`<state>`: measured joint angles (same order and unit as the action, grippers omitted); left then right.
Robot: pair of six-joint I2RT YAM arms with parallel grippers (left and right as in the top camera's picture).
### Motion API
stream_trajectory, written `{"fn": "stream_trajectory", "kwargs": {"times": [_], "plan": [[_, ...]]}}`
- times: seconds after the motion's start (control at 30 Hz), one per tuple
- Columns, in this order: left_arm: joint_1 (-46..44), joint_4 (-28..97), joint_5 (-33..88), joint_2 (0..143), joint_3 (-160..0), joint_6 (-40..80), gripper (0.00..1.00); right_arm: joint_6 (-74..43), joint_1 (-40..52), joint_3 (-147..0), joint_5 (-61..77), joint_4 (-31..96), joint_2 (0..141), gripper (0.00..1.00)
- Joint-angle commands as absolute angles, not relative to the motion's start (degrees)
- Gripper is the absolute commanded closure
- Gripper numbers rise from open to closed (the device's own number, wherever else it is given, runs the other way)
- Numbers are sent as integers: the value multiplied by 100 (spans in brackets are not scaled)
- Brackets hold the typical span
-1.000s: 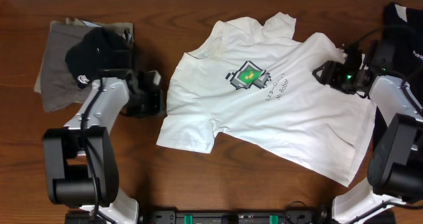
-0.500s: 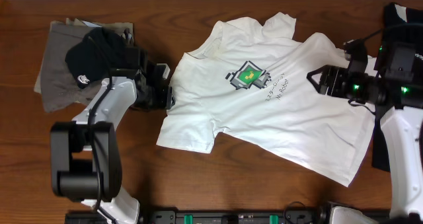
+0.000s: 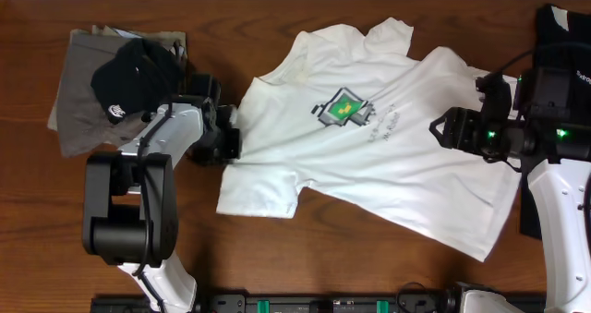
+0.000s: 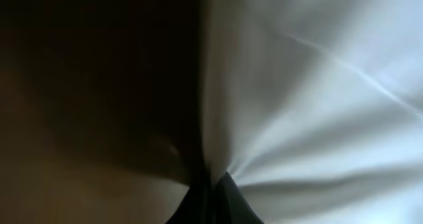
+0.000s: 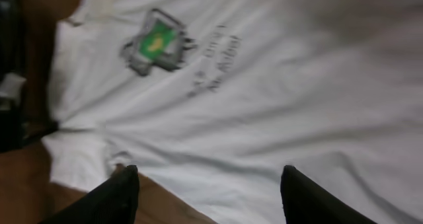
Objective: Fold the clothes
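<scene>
Overhead view: white T-shirt (image 3: 369, 165) lies print-up and skewed across the middle of the frame, collar toward the top, hem toward lower right, one sleeve hanging at lower centre-left. Green print (image 3: 346, 105) sits just above centre. Not folded yet; looks like the spreading or first-fold stage.

Left gripper (image 3: 231, 139) is at the shirt's left edge, just above that sleeve. In the left wrist view the white cloth puckers into creases that run down to the dark fingertips (image 4: 225, 204) at bottom centre, so I judge it pinched closed on the shirt edge. That view is blurred, so this is not certain. Likely holding the side to tug it flat or lift it over.

Right gripper (image 3: 441, 128) hangs over the right half of the shirt. In the right wrist view its fingers (image 5: 119, 194) stand wide apart with nothing between them and the shirt below. Probably lining up to take the opposite side.

Grey-khaki garment (image 3: 78, 110) with a black garment (image 3: 134, 73) on top sits at upper left, apart from the shirt. A second black garment (image 3: 559, 22) is at the right edge, partly under the arm.

Surface is a dark wooden table (image 3: 277, 258), matte and evenly lit. No room is visible beyond it.
</scene>
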<state>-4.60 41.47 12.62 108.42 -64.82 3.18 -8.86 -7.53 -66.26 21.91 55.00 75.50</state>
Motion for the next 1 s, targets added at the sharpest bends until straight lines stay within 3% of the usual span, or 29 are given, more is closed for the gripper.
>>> {"fn": "stream_trajectory", "kwargs": {"times": [0.0,0.13,0.23,0.37,0.43,0.53,0.6,0.73,0.97], "plan": [[-102,4550,-373,10982,-6399,1664,94,-1330,-716,-6567,1271,5559,7588,32],[390,4866,-499,10980,-6399,2292,94,-1695,-729,-6233,744,5389,7856,33],[604,4890,-294,10973,-6399,2292,94,-1835,-738,-5909,685,5015,8149,40],[587,4882,-215,10973,-6399,2213,94,-1885,-738,-5730,709,4963,8604,37],[541,4880,-215,10973,-6399,2213,90,-1828,-740,-5730,701,5142,8816,32],[510,4875,-213,10973,-6399,2213,83,-1787,-794,-5730,550,5129,9021,34],[506,4858,-213,10971,-6399,2211,77,-1894,-891,-5730,504,4801,9078,36],[506,4777,1,10954,-6401,1988,76,-1953,-1107,-5730,493,3697,9120,33],[504,4515,1455,10473,-6466,972,70,-2333,-1291,-5730,495,2270,9470,52]]}}
